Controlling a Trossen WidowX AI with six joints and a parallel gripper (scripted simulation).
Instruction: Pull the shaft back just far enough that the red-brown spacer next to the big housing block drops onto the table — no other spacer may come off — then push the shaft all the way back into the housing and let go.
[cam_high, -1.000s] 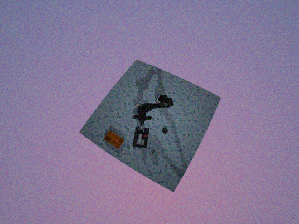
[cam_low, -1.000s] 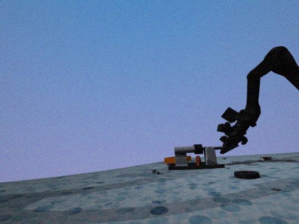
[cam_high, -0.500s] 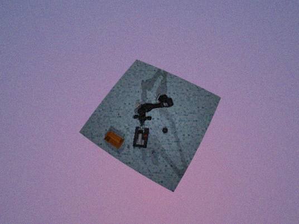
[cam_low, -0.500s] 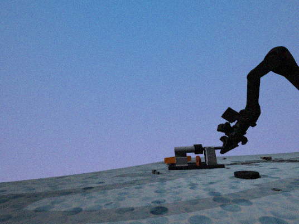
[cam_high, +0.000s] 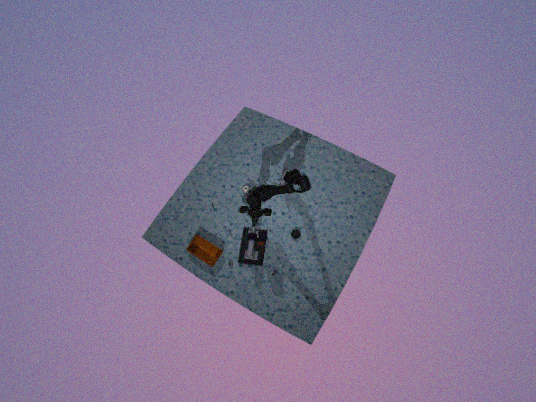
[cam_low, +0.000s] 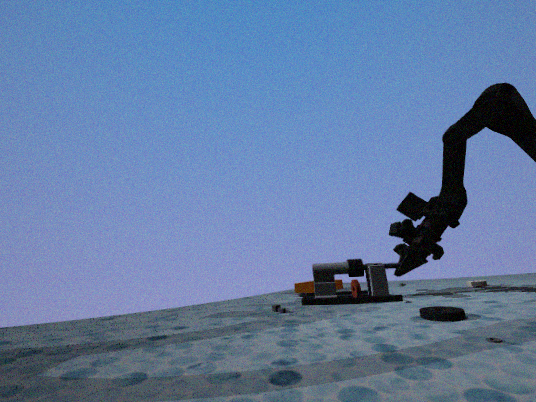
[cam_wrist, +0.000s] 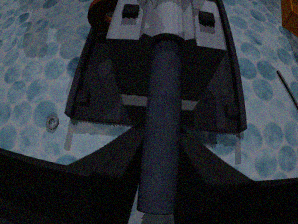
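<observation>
The arm (cam_high: 270, 191) (cam_low: 454, 160) reaches down at a slant, bringing its gripper (cam_high: 255, 223) (cam_low: 398, 271) (cam_wrist: 158, 131) to the free end of the shaft, outside the fixture. This placement keeps the fingers away from the parts between the blocks.

The dark base (cam_high: 241, 250) (cam_low: 311, 301) (cam_wrist: 237, 95) carries the big housing block (cam_high: 251, 254) (cam_low: 325, 288) at one end and the support block (cam_low: 378, 281) (cam_wrist: 122, 29) at the other. The two hold the shaft level. The orange box (cam_high: 205, 250) (cam_low: 304, 287) (cam_wrist: 291, 15) stands apart from the base and appears to play no part.

The shaft (cam_low: 391, 265) (cam_wrist: 161, 115) passes through the support block. The gripper is nearly closed, one finger on each side of the shaft, gripping it; this hold suits a straight push or pull along its axis.

The dark collar (cam_low: 355, 267) sits up on the shaft line against the housing's barrel. The number of spacers within it cannot be told.

The red-brown spacer (cam_high: 261, 243) (cam_low: 355, 288) (cam_wrist: 100, 12) is off the shaft, low down and on edge at the base; its exact support cannot be confirmed. The step in hand is judged to be re-insertion: verify full seating, then release.
</observation>
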